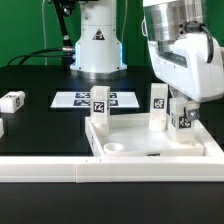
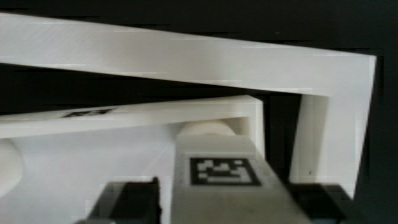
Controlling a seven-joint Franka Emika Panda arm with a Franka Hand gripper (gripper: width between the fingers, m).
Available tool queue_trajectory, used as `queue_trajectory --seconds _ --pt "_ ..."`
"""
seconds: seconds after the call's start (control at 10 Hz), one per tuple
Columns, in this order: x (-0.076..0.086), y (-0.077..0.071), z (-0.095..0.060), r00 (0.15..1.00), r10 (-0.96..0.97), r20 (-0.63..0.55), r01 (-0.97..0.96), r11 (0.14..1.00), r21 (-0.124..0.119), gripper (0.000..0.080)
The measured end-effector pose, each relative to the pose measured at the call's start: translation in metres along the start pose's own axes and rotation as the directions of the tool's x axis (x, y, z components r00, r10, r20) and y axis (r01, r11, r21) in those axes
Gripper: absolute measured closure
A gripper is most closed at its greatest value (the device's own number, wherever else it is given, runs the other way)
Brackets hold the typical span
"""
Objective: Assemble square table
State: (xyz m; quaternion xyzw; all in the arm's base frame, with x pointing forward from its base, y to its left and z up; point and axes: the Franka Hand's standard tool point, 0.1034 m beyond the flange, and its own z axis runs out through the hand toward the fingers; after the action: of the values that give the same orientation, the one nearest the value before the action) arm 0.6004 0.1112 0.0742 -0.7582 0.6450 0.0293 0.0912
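Step in hand, as I judge: seating leg (image 1: 184, 118) in slab (image 1: 140, 155) socket.
Two other legs (image 1: 100, 105) (image 1: 158, 104) stand upright on slab.
Spare leg (image 1: 12, 100) lies well apart from slab.
Claw (image 2: 219, 205) straddles leg, fingers (image 2: 134, 205) half apart either side. Opening: letting go of leg.
Next you likely need to finish letting go, then fetch spare.

Legs (image 1: 99, 100) stand on the slab (image 1: 135, 137), marker board (image 1: 68, 99) behind it, loose leg (image 1: 12, 100) at the exterior view's left.
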Motion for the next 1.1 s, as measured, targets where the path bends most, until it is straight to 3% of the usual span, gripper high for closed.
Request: queue_trajectory --seconds 0.1,0.2,0.3,0.4,0.9,1.0,1.1 --pt "0.0005 0.0008 -0.0009 0.995 -0.098 0.010 0.099 0.995 -0.016 0.0293" --pt "-0.0006 0.0007 -0.0026 0.991 -0.130 0.024 0.130 0.991 -0.033 0.0293" --pt "-0.0023 0.0006 -0.0038 0.974 -0.222 0.035 0.224 0.973 -0.051 0.0182" --pt "-0.0026 -0.0005 -0.0042 0.934 -0.354 0.042 0.357 0.932 -0.062 0.0182" --pt "-0.0004 0.0003 -0.0031 0.764 -0.643 0.057 0.645 0.762 -0.050 0.0150" --pt "0.0001 0.0018 -0.0030 0.705 -0.707 0.062 0.709 0.702 -0.063 0.0150" --pt "0.0014 0.0060 -0.0031 0.569 -0.818 0.080 0.821 0.559 -0.116 0.0150"
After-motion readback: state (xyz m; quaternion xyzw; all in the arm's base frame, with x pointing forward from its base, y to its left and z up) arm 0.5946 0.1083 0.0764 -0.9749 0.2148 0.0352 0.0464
